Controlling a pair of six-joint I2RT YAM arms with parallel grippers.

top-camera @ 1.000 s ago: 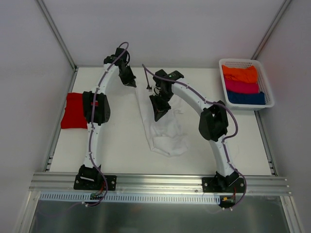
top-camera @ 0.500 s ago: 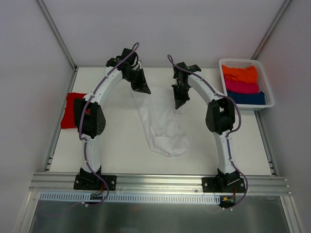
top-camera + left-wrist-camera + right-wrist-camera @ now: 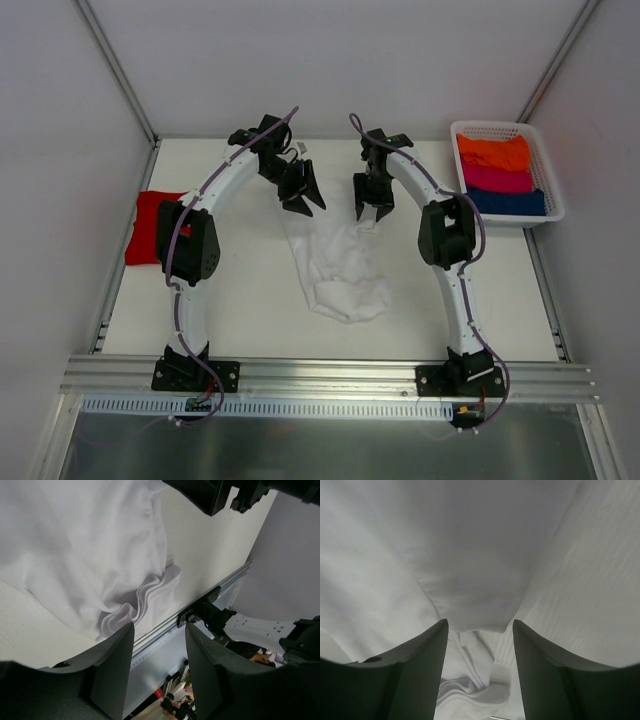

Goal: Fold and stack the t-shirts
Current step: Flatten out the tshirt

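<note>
The white t-shirt (image 3: 335, 262) lies rumpled in the middle of the table, wide at its far end and bunched in folds at the near end. My left gripper (image 3: 302, 198) hovers over its far left corner, and my right gripper (image 3: 371, 208) over its far right corner. In the left wrist view the left gripper (image 3: 159, 667) is open and empty, with the white t-shirt (image 3: 85, 550) spread below. In the right wrist view the right gripper (image 3: 480, 652) is also open, just above the white t-shirt (image 3: 470, 550). The red t-shirt (image 3: 151, 229) lies folded at the table's left edge.
A white basket (image 3: 490, 124) at the back right holds folded orange, pink and blue cloths. The metal rail (image 3: 330, 375) with both arm bases runs along the near edge. Bare table (image 3: 240, 290) shows left of the white shirt.
Both grippers moved to the right over the white shirt, then opened and let the cloth go. The right gripper left the shirt's middle for its far right corner.
</note>
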